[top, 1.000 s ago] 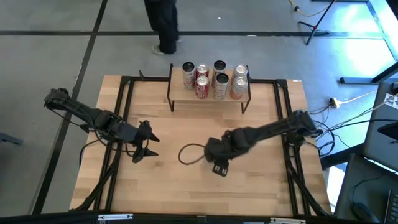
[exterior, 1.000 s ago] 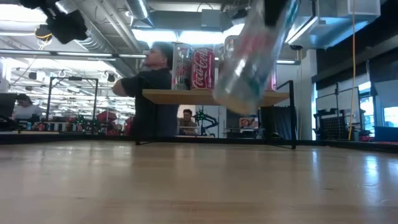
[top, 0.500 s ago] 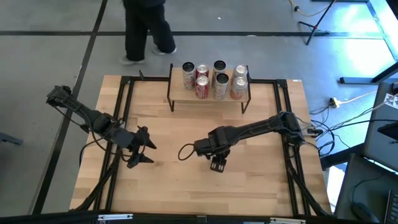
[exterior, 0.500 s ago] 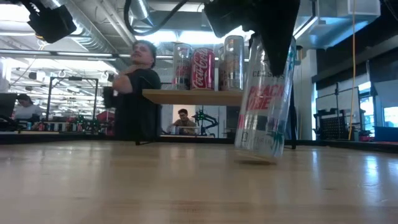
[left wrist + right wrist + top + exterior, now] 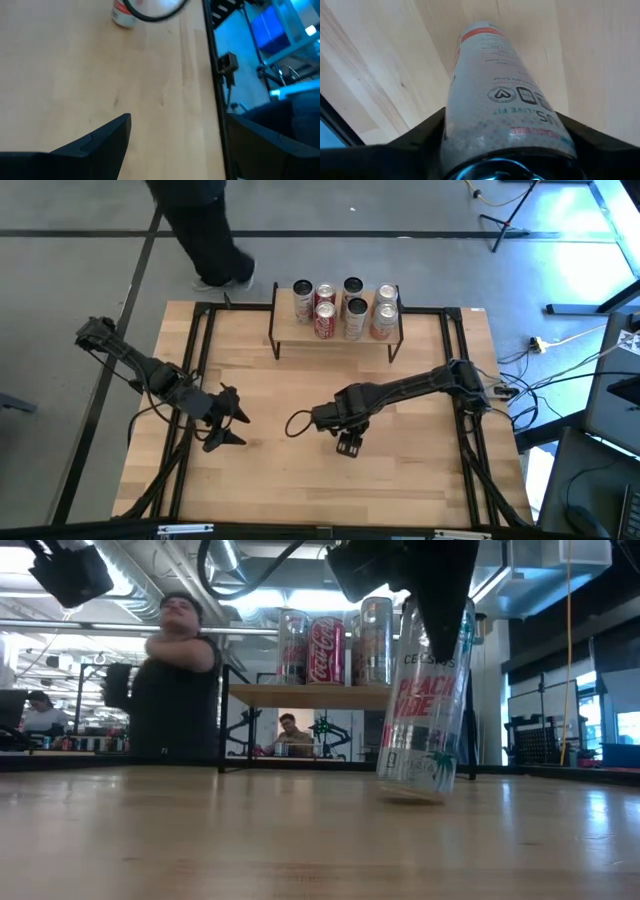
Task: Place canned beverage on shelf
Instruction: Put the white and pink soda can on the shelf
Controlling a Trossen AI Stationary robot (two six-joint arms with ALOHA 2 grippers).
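From above: the right gripper sits mid-table, well short of the small raised light-wood shelf on thin black legs at the far edge, where seven cans are crowded already. The left gripper waits over the table's left half, fingers spread, holding nothing. A person in dark clothes walks the floor beyond the large wooden tabletop.

Down at table height: here's the tall slim white can with red lettering, pinched near its top from above by the right gripper, tilted slightly, its base touching or only just off the tabletop. The shelf stands behind it, red cola can among the row on top.

Left wrist: two dark fingers in view, and the can's base far across the bare wood.

Right wrist: jaws clamped on either side of the white can, looking down its length to the table.

To do this well, I'd say: lift high enough to clear the shelf edge, level the can upright, and aim for the open front-left corner, since the standing cans leave little room and a nudge could topple them.
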